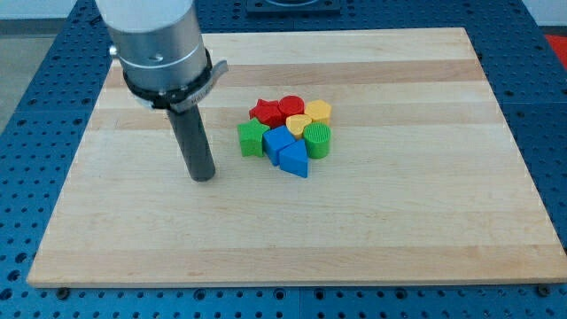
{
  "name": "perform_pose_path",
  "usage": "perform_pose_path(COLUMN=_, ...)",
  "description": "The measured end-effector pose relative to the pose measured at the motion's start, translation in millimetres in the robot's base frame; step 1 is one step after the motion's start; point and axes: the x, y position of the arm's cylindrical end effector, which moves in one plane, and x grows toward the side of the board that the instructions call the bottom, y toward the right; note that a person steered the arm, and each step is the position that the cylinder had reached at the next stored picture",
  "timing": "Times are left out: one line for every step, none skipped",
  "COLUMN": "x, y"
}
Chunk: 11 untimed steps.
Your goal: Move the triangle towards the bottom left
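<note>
A blue triangle block (pixel 294 160) lies at the lower edge of a tight cluster of blocks near the board's middle. Touching it are a blue cube-like block (pixel 278 141) at its upper left and a green cylinder (pixel 317 140) at its upper right. A green star block (pixel 252 138) sits on the cluster's left. A red star (pixel 264 111), a red cylinder (pixel 291 109), a yellow heart (pixel 297 126) and a yellow block (pixel 319 112) form the upper row. My tip (pixel 203 176) rests on the board left of the cluster, apart from every block.
The wooden board (pixel 399 221) lies on a blue perforated table (pixel 549 80). The arm's grey housing (pixel 159 44) hangs over the board's upper left part.
</note>
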Motion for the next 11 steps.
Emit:
perform_pose_path(x=45, y=59)
perform_pose_path(x=38, y=163)
perform_pose_path(x=-21, y=201)
perform_pose_path(x=-27, y=140)
perform_pose_path(x=-17, y=81)
perform_pose_path(x=-21, y=77)
perform_pose_path(x=-21, y=58)
perform_pose_path(x=-21, y=34)
perform_pose_path(x=-13, y=16)
perform_pose_path(x=-8, y=-13)
perform_pose_path(x=9, y=-29)
